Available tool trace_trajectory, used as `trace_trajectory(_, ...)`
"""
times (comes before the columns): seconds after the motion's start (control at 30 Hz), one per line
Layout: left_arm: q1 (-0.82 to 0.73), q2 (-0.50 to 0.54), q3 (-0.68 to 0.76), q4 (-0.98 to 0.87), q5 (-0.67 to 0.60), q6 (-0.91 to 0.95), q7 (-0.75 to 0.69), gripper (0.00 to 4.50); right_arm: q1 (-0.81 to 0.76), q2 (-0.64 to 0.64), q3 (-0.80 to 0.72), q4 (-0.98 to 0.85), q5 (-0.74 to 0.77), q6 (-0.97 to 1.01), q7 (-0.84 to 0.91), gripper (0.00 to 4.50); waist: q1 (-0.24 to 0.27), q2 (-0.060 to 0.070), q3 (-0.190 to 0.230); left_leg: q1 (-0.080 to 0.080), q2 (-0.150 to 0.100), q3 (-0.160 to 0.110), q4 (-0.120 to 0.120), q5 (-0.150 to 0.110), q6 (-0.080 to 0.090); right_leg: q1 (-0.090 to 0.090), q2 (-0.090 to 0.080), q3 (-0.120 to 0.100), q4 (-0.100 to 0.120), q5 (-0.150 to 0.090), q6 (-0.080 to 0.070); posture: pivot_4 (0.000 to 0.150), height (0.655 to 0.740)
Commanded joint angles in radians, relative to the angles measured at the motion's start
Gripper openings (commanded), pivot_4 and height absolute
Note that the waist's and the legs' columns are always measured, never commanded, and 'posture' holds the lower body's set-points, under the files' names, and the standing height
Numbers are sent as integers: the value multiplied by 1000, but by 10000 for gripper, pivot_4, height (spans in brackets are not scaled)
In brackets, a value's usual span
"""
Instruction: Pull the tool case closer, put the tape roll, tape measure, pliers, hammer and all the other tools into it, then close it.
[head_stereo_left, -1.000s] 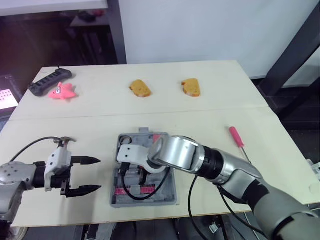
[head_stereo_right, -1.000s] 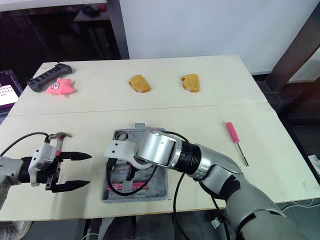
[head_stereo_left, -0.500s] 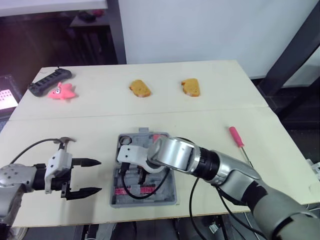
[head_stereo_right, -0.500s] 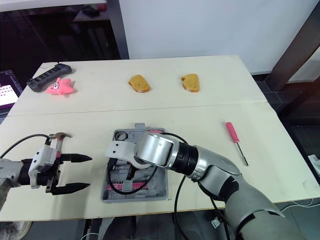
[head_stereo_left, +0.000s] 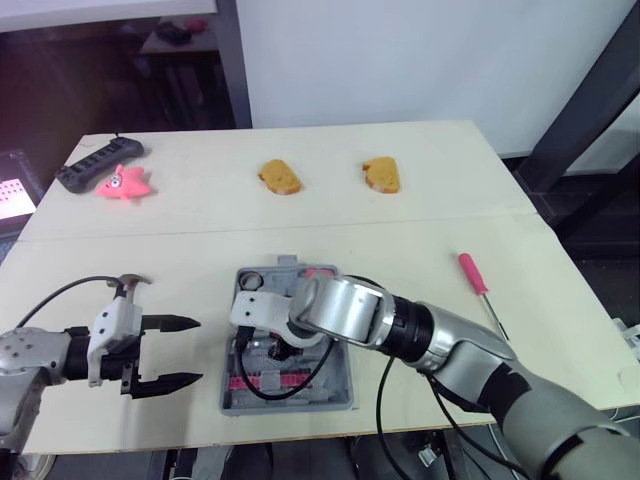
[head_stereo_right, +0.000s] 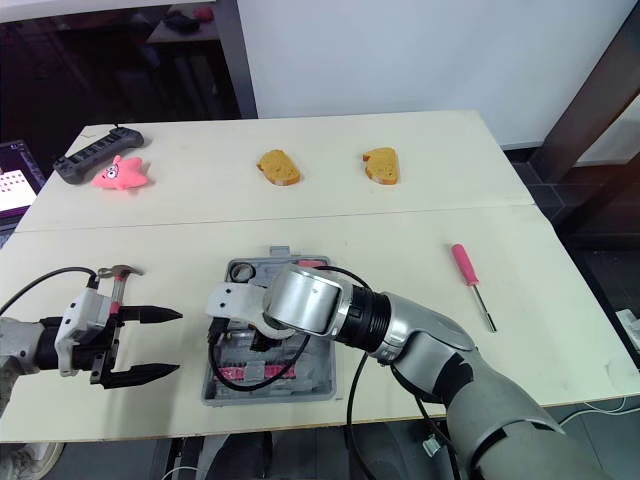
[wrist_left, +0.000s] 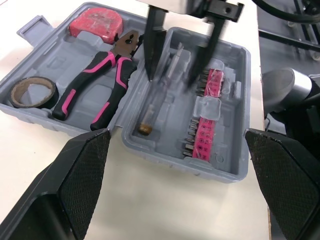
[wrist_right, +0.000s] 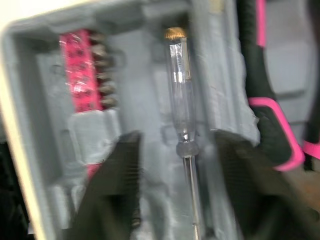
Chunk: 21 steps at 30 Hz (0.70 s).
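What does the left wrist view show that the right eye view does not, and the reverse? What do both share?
Left wrist, not right eye: the pliers and a clear-handled screwdriver lying in the case, the right gripper open astride it. Right eye, not left wrist: the pink screwdriver and hammer on the table. Both: the tool case, its pink bit strip, the open left gripper.

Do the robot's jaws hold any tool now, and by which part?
Nothing is held. The right jaws stand open astride the clear-handled screwdriver, which lies in the tool case; the left jaws are open and empty.
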Motion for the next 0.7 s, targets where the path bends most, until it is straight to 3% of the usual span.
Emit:
trace_trajectory(0.03,-1,13,19,-23,-13,5,-8,45000,-3,9,-28,-23,-10,-13,-2,41439,1,0,0,0,0,0,0,0,0,0,0,0,0,0,0,1500,7400)
trace_trajectory(0.07,-1,14,19,-25,-14,7,-8,45000,-5,8,-35,-28,-9,-11,-1,44710,1,0,0,0,0,0,0,0,0,0,0,0,0,0,0,1500,7400)
trace_trajectory(0.4,2,14,22,-34,-13,18,-8,45000,52,-28,-152,-124,4,-30,-5,44710,3,0,0,0,0,0,0,0,0,0,0,0,0,0,0,1500,7400)
trace_trajectory(0.5,-1,15,21,-32,-12,19,-9,45000,121,-50,-160,-166,-12,-151,8,36012,3,0,0,0,0,0,0,0,0,0,0,0,0,0,0,1500,7400)
trace_trajectory(0.67,-8,18,23,-27,-12,22,-10,45000,248,-87,-209,-198,-43,-362,16,9494,4,0,0,0,0,0,0,0,0,0,0,0,0,0,0,1500,7400)
trace_trajectory(0.7,-9,18,23,-26,-11,23,-10,45000,274,-104,-217,-205,-53,-401,20,6202,4,-1,0,0,0,0,0,0,0,0,0,0,0,0,0,1500,7400)
